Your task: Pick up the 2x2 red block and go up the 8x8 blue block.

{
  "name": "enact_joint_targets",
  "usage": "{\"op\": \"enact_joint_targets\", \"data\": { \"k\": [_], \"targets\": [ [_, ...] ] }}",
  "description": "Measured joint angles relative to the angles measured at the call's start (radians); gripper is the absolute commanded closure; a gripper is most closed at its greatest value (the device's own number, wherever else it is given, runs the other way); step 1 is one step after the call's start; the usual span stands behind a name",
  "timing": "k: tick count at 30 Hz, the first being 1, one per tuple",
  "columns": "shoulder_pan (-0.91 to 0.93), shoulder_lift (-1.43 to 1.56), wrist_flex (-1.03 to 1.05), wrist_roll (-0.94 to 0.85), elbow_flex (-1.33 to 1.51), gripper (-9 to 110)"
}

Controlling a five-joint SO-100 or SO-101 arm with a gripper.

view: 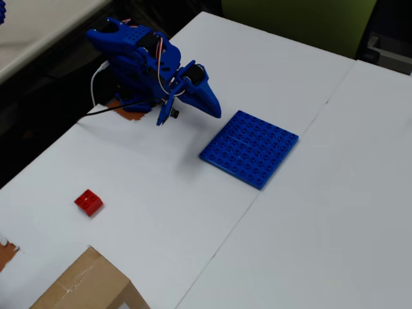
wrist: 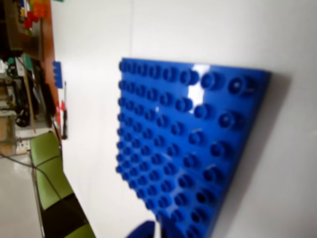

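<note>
Red and studded, the small plastic 2x2 brick (view: 88,202) lies ungrasped on the white tabletop (view: 161,193), well apart from the flat blue studded baseplate (view: 250,148), so the pincer (view: 209,106), whose opening cannot be judged, must first reach it.

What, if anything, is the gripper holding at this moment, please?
Nothing: the gripper is empty, and the small red plastic brick lies alone on the white table.

Small red brick (view: 88,202) with studs on top, lying alone on the white table near the left edge of the overhead view, large flat square blue studded plate (view: 250,148) lying flat mid-table, well apart from the brick, nothing on it
</note>
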Motion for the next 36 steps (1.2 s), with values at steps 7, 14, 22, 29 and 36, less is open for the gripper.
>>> {"op": "enact_joint_targets", "data": {
  "k": [7,14,22,29,36],
  "targets": [
    [0.035,-0.222,0.008,-0.184,-0.258,101],
    [0.017,-0.566,0.124,-0.563,-0.565,101],
    [0.133,-0.87,0.482,-0.977,-0.923,99],
    [0.353,-1.201,0.891,-1.353,-1.391,94],
    [0.586,-1.427,1.118,-1.802,-1.671,93]
  ]
}}
